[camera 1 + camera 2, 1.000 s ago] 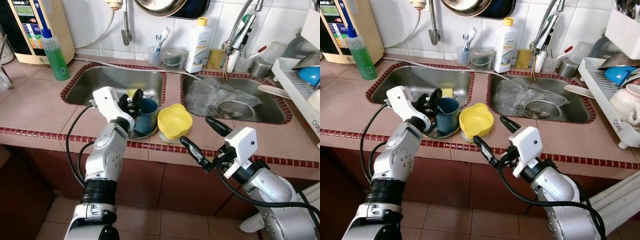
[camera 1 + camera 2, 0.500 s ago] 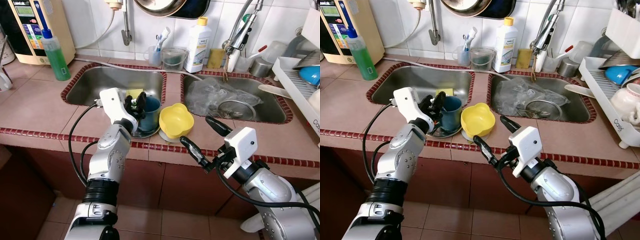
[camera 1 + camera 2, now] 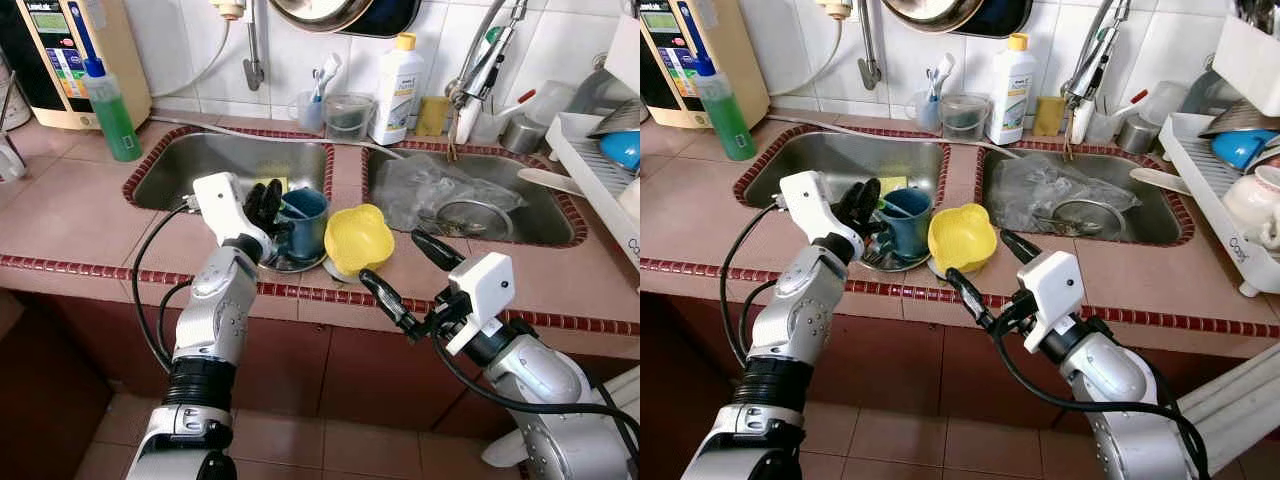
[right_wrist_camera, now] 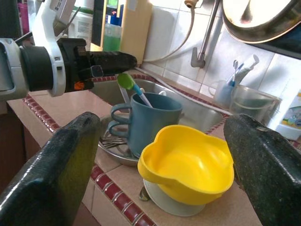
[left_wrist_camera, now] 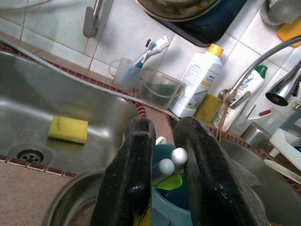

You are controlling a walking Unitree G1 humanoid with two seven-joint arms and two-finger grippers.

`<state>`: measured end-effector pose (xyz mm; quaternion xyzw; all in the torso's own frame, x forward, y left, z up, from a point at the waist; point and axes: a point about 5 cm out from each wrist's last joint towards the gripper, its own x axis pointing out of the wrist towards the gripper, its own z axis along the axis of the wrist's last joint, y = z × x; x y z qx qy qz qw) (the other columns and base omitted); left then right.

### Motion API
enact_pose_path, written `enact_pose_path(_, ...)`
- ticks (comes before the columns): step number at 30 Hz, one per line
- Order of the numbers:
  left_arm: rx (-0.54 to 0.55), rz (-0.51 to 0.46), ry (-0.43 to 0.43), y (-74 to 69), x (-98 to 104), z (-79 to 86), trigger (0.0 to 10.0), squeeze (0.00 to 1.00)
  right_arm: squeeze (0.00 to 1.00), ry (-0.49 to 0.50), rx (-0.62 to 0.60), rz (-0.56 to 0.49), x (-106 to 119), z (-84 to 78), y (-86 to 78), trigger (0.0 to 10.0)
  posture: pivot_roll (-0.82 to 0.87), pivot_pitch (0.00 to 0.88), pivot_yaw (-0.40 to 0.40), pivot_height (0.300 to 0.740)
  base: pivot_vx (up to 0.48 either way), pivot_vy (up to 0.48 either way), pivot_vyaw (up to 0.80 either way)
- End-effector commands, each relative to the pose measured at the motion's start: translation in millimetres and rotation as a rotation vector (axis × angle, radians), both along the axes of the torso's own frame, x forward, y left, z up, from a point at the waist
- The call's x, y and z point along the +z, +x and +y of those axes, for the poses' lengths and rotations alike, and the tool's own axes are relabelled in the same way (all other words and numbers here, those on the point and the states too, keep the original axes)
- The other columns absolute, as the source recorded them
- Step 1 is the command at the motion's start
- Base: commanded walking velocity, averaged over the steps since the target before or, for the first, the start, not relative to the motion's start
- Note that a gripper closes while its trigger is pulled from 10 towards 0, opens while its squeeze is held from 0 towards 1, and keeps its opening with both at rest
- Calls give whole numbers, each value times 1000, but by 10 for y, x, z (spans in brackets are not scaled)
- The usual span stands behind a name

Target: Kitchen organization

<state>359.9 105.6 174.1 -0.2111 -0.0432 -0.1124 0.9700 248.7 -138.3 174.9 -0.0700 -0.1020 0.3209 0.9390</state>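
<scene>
Tiled tabletop (image 3: 70, 215) with two sinks; left pincer (image 3: 266, 205) nearly closed at the mug (image 3: 301, 222), right pincer (image 3: 408, 275) wide open by the bowl (image 3: 357, 240)

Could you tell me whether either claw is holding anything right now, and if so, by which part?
Nothing is clearly held. The left claw sits by the blue mug's handle and utensils; contact cannot be told. The right claw is open.

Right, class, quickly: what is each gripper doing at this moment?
Left gripper: closed on utensil handles standing in the blue mug.
Right gripper: open, holding nothing, facing the yellow bowl.
</scene>
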Motion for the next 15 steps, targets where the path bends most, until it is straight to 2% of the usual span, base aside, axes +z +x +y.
enact_pose_path(1,-32,-37,9,25,104,-73,0,0,0,-8,3,-27,51,2,8,10000,-180,0,21,740,0,0,0)
enact_pose_path(5,-35,-47,12,24,116,-76,0,0,0,-8,3,-28,56,-1,12,10000,-180,0,18,740,0,0,0)
enact_pose_path(6,-39,-59,22,22,129,-82,275,0,0,-8,3,-29,59,0,14,10000,-179,0,16,740,0,0,0)
enact_pose_path(8,-39,-65,26,21,137,-85,0,0,0,-9,4,-30,61,0,15,10000,-179,0,14,740,0,0,0)
enact_pose_path(9,-39,-66,26,20,140,-86,1333,0,0,-9,4,-30,62,1,15,10000,-179,0,14,740,0,0,0)
enact_pose_path(10,-35,-72,40,22,149,-90,6902,0,0,-11,5,-31,62,0,17,10000,-179,0,15,740,0,0,0)
enact_pose_path(11,-35,-72,40,22,149,-90,6902,0,0,-11,5,-31,62,0,17,10000,-179,0,15,740,0,0,0)
enact_pose_path(12,-32,-67,59,29,150,-98,10000,0,0,-11,5,-31,63,-2,21,10000,-179,0,14,740,0,0,0)
enact_pose_path(15,-46,-89,87,26,177,-125,10000,0,0,-11,4,-34,69,-1,29,10000,-178,0,14,740,0,0,0)
